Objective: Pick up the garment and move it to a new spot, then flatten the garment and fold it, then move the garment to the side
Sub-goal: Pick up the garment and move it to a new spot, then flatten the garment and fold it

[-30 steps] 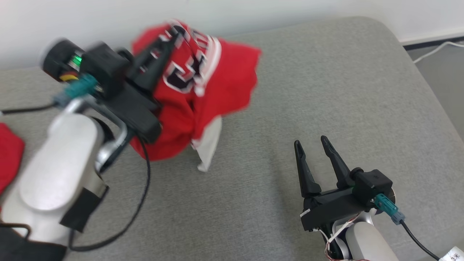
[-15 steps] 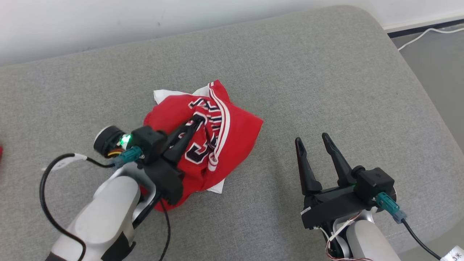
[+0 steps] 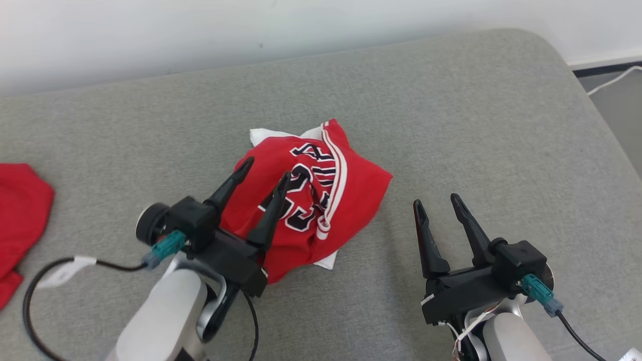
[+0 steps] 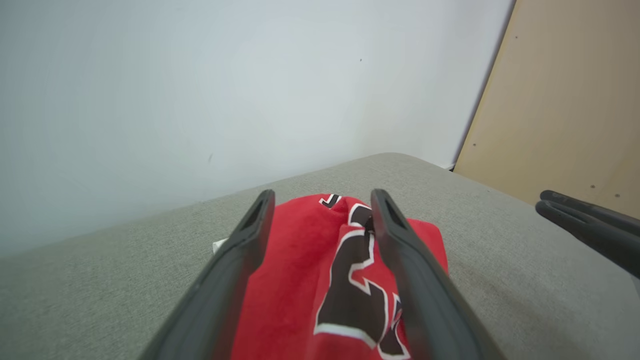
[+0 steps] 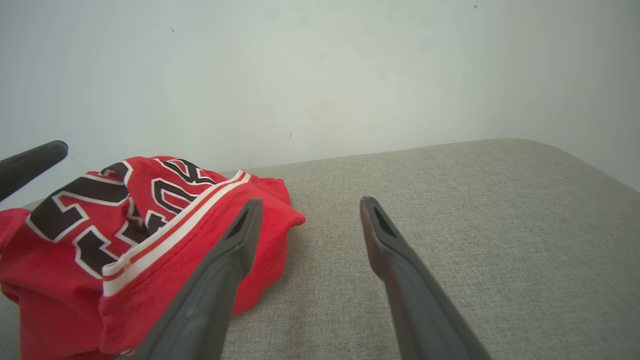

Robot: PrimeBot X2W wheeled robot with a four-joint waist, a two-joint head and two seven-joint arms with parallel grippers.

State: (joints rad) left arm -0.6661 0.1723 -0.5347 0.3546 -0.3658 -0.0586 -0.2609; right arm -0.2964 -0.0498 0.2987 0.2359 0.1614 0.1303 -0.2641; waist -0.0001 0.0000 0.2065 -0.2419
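Surface: 1 grey cushion [image 3: 451,125], woven fabric, rounded far-right corner, set against a white wall [image 3: 200,40]. Grey floor [image 3: 622,130] off its right side, dark skirting [image 3: 607,67] at the wall foot, 1 white cable [image 3: 614,80] on the floor. The left wrist view also gives us 1 tan panel [image 4: 565,100] right of the wall.

Counts: 1 garment [image 3: 346,195], 1 other red cloth [image 3: 20,210], 2 grippers, 4 fingers [image 3: 230,181], 1 black cable [image 3: 118,265] with a white tag looping by the left arm.

Garment: red jersey, black lettering outlined in white, white-and-red trim band, white fabric poking out at the far and near edges. Crumpled in 1 heap on the cushion, about mid-width. The other red cloth sits well apart at the cushion's left edge, cut off by the frame.

Left gripper [image 3: 268,168]: fingers spread wide over the near-left part of the heap, pointing toward the wall, no cloth pinched between them. We cannot tell whether the tips touch the fabric.

Right gripper [image 3: 435,200]: fingers spread wide too, holding nothing, above bare cushion near the heap's right side, apart from it.
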